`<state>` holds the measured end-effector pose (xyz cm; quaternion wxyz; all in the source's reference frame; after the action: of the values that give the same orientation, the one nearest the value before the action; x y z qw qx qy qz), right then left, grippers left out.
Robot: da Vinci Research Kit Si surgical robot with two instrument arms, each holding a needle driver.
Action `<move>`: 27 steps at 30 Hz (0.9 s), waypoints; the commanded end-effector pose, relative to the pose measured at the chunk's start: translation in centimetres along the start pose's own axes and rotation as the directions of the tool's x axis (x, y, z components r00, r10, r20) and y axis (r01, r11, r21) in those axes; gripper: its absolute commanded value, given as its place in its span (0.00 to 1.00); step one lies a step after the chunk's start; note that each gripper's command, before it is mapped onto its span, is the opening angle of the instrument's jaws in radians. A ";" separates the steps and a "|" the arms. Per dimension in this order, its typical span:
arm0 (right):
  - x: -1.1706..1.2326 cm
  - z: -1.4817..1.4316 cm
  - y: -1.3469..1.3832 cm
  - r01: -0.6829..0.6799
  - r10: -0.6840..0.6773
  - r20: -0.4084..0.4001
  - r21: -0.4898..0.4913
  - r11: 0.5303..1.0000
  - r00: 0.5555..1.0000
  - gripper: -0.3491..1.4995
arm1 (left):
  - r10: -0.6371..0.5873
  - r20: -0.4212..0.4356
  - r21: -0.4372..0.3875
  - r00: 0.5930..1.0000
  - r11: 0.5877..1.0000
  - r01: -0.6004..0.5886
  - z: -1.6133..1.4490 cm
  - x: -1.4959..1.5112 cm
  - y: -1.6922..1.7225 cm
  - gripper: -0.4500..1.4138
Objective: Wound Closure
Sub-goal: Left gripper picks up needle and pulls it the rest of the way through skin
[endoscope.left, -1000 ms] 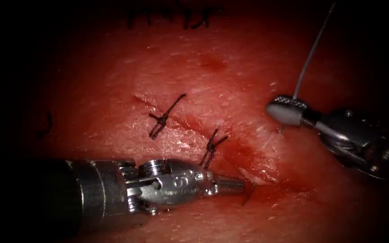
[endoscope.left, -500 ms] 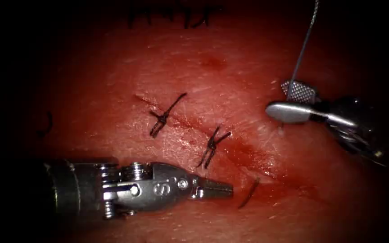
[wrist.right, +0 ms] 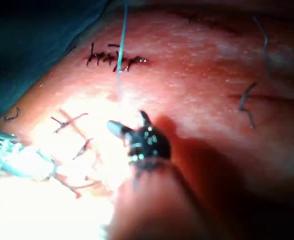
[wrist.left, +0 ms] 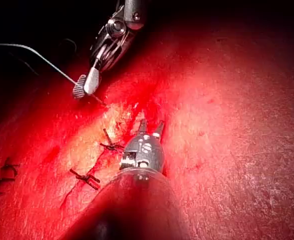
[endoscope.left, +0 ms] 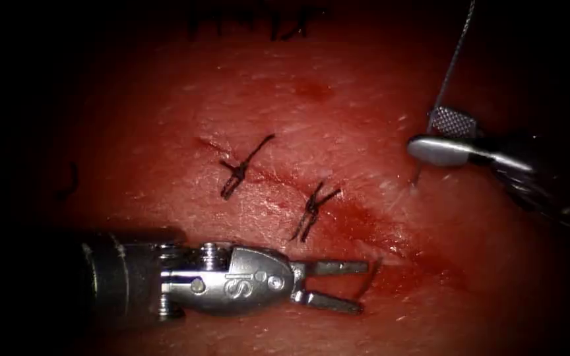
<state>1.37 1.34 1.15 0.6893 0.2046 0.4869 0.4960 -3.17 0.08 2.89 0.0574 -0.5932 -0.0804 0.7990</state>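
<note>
The cut (endoscope.left: 278, 181) runs slantwise across the tissue (endoscope.left: 338, 112). At its lower right end a short dark arc of the needle (endoscope.left: 369, 280) sticks out of the tissue on the cut's left side, the rest buried. My left tool (endoscope.left: 363, 287) lies low with its jaws open just short of that arc, holding nothing; its jaws also show in the left wrist view (wrist.left: 152, 125). My right tool (endoscope.left: 433, 135) hovers right of the cut, jaws open. The thread (endoscope.left: 453, 66) rises past its upper jaw and enters the tissue just below it.
Two tied stitches (endoscope.left: 240, 169) (endoscope.left: 315, 211) cross the cut above the needle. An older row of dark stitches (endoscope.left: 258, 23) sits at the far edge. A loose thread end (endoscope.left: 70, 178) lies at the left. Red fluid (endoscope.left: 423, 273) pools at the cut's lower end.
The left tool let go of the needle, backed off left, then came back with jaws open. The right tool's jaws opened off the thread and it shifted slightly right.
</note>
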 end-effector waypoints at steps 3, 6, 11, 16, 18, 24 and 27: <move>-0.13 0.10 0.06 0.006 -0.006 -0.002 0.000 1.000 1.000 0.76 | 0.002 -0.001 -0.006 1.000 1.000 -0.002 0.08 -0.05 -0.03 0.36; -0.18 0.12 0.09 0.012 -0.012 -0.007 0.000 1.000 1.000 0.75 | 0.008 -0.010 -0.006 1.000 1.000 -0.008 0.12 -0.10 -0.03 0.32; -0.19 0.12 0.08 0.013 -0.013 -0.007 0.001 1.000 1.000 0.74 | 0.014 -0.025 -0.013 1.000 1.000 -0.014 0.16 -0.19 -0.06 0.13; -0.19 0.11 0.09 0.012 -0.013 -0.007 -0.001 1.000 1.000 0.73 | -0.194 -0.083 -0.101 0.977 0.977 0.186 0.05 -0.16 -0.09 0.00; -0.19 0.11 0.09 0.012 -0.012 -0.007 -0.001 1.000 1.000 0.73 | -0.283 -0.102 -0.128 0.954 0.954 0.270 -0.01 -0.10 -0.12 0.00; -0.19 0.11 0.09 0.013 -0.013 -0.007 -0.001 1.000 1.000 0.73 | -0.582 -0.108 -0.245 0.806 0.801 0.546 -0.19 0.08 -0.13 0.00; -0.20 0.10 0.09 0.013 -0.013 -0.004 -0.001 1.000 1.000 0.73 | -0.655 -0.089 -0.303 0.750 0.735 0.606 -0.26 0.16 -0.06 0.00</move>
<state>1.35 1.26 1.30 0.6915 0.1990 0.4895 0.4926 -2.90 0.19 2.59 0.2593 -0.6069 -0.3807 0.6477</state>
